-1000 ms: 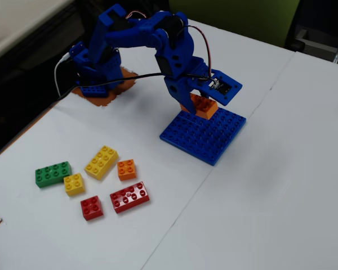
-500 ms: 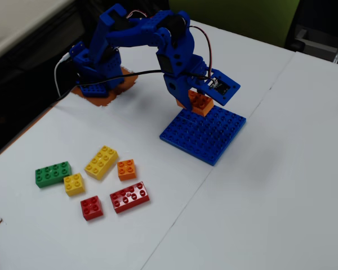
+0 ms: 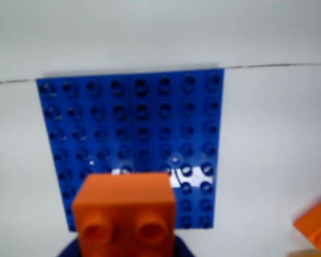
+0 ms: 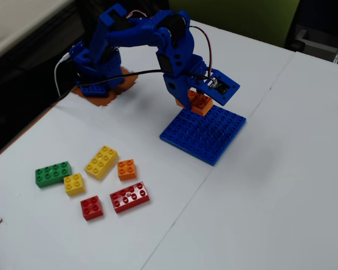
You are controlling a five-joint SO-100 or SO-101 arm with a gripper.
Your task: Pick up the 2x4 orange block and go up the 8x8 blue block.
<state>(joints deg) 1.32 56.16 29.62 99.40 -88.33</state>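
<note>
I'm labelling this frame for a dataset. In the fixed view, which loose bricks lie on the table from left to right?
Green brick → small yellow brick → small red brick → long yellow brick → small orange brick → long red brick.

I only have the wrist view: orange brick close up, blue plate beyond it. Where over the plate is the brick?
Observer: In the fixed view the claw holds the 2x4 orange block over the corner of the 8x8 blue block nearest the arm's base.
Operator: Is it touching?
Observer: It looks just clear of the studs, but I cannot be sure.
Operator: Any loose bricks nearby?
Observer: Six lie grouped on the table at lower left, apart from the plate, among them a yellow long brick and a small orange brick.
</note>
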